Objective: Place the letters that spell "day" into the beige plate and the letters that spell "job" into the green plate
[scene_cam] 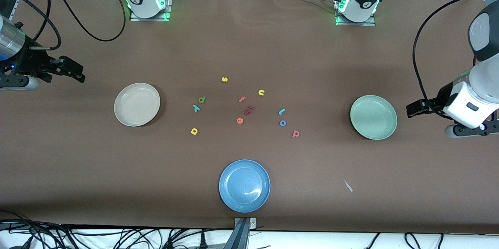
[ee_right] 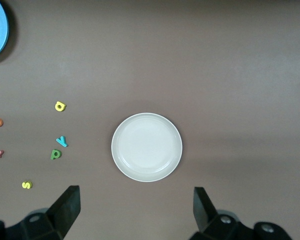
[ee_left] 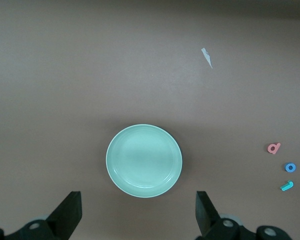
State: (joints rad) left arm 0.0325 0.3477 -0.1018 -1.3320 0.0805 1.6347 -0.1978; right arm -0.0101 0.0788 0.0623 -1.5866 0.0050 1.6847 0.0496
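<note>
Nearest the camera sits the blue plate, nothing in it. Toward the right arm's end of the bench the beige plate is bare; toward the left arm's end the green plate is bare too. Between them lie the letters: olive d, teal y and yellow a nearer the beige plate; teal j, blue o and salmon b nearer the green one. Mid-bench, two dark red letters beside an orange e are hard to read. Left end effector hovers open by the green plate; right end effector hovers open by the beige plate, both partly cut off
</note>
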